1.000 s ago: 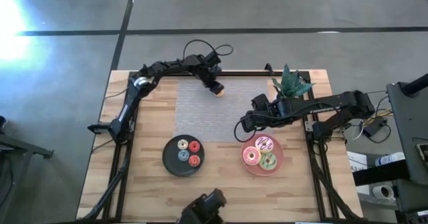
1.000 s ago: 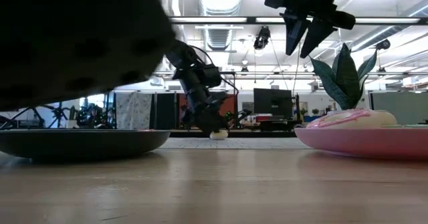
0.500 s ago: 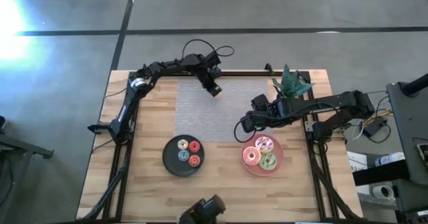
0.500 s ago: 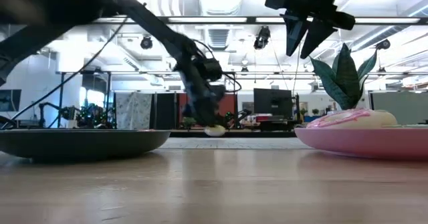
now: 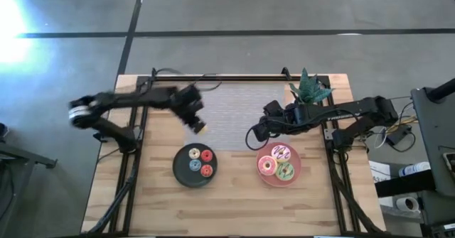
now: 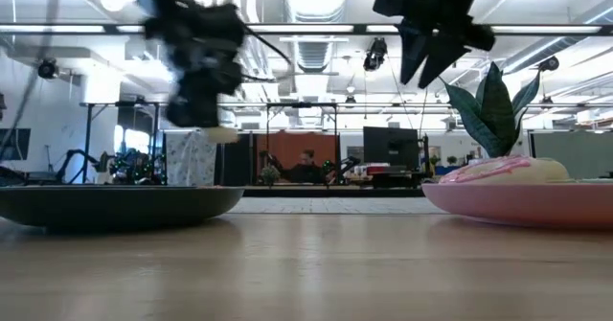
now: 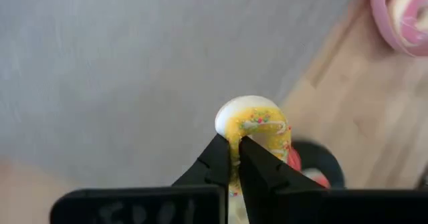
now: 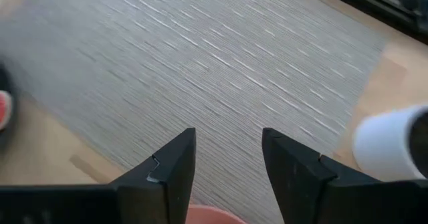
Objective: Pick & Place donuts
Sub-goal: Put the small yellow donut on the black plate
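Observation:
My left gripper hangs above the grey mat, just beyond the dark plate, shut on a tiny yellow donut. Several tiny donuts lie in the dark plate, among them a red one and a blue one. On the pink plate lie the pink-white sprinkled donut, the pink-orange donut and the green donut. My right gripper stands open above the mat, beside the pink plate's far left rim, with nothing between its fingers. My left gripper pinches the tiny yellow donut's ring at one side between its two fingers. The rest of the ring sticks out past the fingertips, its yellow icing toward the camera. In the low view the donut hangs under the gripper, clear of the table.
A green toy plant stands at the table's far right, behind the right arm. A white round thing shows beside the mat in the right wrist view. The wooden table top lies bare in front of both plates.
My left gripper has shut on the tiny yellow donut at the mat's far edge, lifted it clear, and swung with it toward the table's near left, to just beyond the dark plate.

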